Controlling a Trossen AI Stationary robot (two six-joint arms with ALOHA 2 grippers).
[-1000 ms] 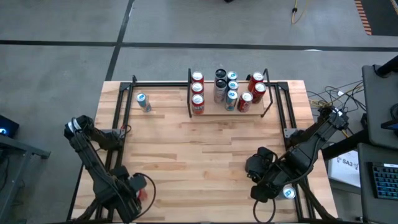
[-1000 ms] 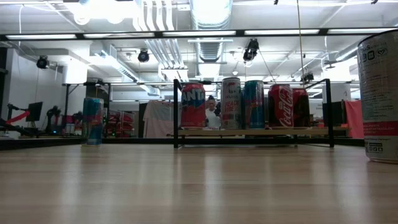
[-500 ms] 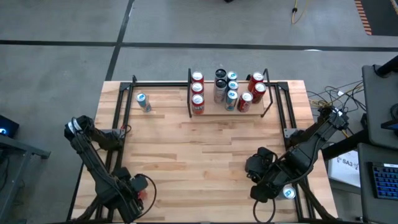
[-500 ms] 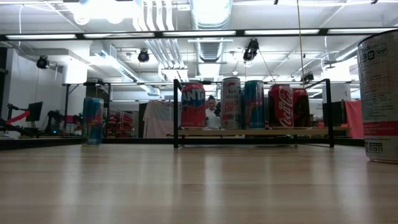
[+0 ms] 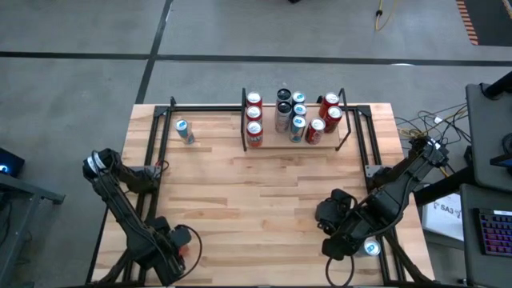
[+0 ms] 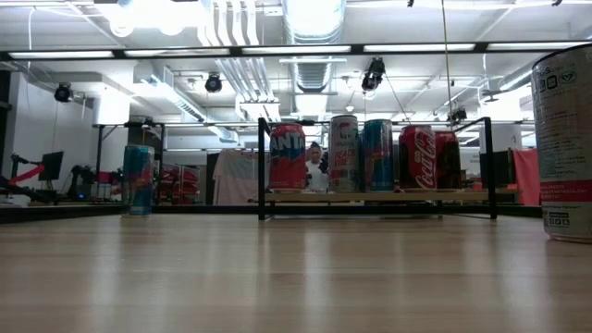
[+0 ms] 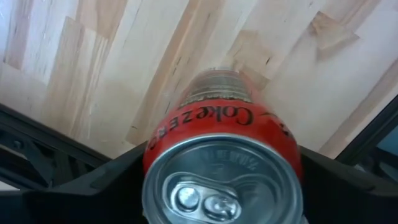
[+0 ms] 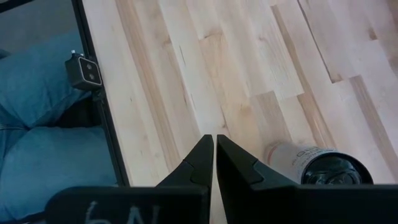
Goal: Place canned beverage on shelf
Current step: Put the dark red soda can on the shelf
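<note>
**Red cola can between the left tool's fingers at the near left corner; shelf already well stocked**

At the near left corner of the worktop (image 5: 240,208), the left tool (image 5: 178,248) stands around a red Coke Zero can (image 7: 222,155) — red wall, black lettering, silver top with the pull tab facing the wrist camera. A dark finger lies on each side of the can; whether they press on it or stand just off it cannot be told. The can stands on the pale wood, close to the black frame at the edge.

Toward the far left stands a lone blue can (image 5: 184,131), upright and well apart from the rest.

At the middle of the far edge sits the shelf (image 5: 276,142), a light board with black side rails. It holds a column of three red-orange cans on its left, dark and pale blue-white cans in the middle, and red cola cans on its right — all upright.

At the near right, the right tool (image 8: 214,158) has its fingers closed on nothing; a pale can with a dark top (image 8: 317,165) stands just beside it.
</note>
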